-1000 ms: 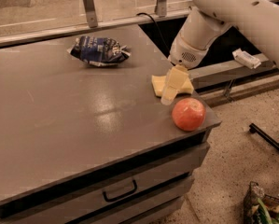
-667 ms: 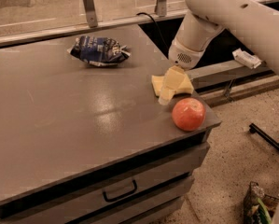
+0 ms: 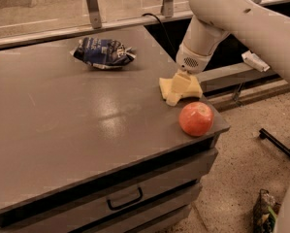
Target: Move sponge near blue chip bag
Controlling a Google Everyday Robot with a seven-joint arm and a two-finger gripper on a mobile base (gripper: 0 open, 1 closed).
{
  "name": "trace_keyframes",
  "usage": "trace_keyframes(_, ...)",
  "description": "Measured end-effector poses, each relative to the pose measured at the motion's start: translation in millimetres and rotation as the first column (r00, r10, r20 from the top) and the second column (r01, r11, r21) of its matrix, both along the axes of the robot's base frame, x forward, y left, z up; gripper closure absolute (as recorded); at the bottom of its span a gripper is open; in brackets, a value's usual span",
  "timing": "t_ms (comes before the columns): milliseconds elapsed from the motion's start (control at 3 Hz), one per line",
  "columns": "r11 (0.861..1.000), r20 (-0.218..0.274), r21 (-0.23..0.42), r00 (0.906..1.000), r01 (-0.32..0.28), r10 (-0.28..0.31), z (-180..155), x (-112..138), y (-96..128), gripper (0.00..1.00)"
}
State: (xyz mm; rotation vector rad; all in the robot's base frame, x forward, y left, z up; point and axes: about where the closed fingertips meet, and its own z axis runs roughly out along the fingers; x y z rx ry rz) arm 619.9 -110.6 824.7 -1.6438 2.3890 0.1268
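Observation:
The pale yellow sponge point(image 3: 165, 86) lies on the grey table point(image 3: 76, 130) near its right edge. My gripper point(image 3: 179, 89) comes down from the white arm at the upper right and sits right on the sponge, covering its middle. The sponge rests on the tabletop. The blue chip bag point(image 3: 104, 52), crumpled dark blue foil with white print, lies at the back of the table, well to the left of the sponge and apart from it.
A round orange-red apple point(image 3: 196, 119) sits at the table's front right corner, just in front of the sponge. A rail with metal posts point(image 3: 92, 6) runs behind the table. Drawers point(image 3: 125, 198) are below the tabletop. The floor lies to the right.
The arm has shifted slightly and the gripper has settled a little lower on the sponge. The sponge, the bag and the apple have stayed where they were.

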Motion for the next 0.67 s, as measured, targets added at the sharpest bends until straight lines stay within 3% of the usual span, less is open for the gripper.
trace_keyframes(333,1.0,0.004,0.007,1.0,0.003,-0.003,1.6,1.1,-4.4,0.57)
trace_keyframes(667,1.0,0.004,0.007,1.0,0.003,-0.003,7.0,1.2,-4.3,0.6)
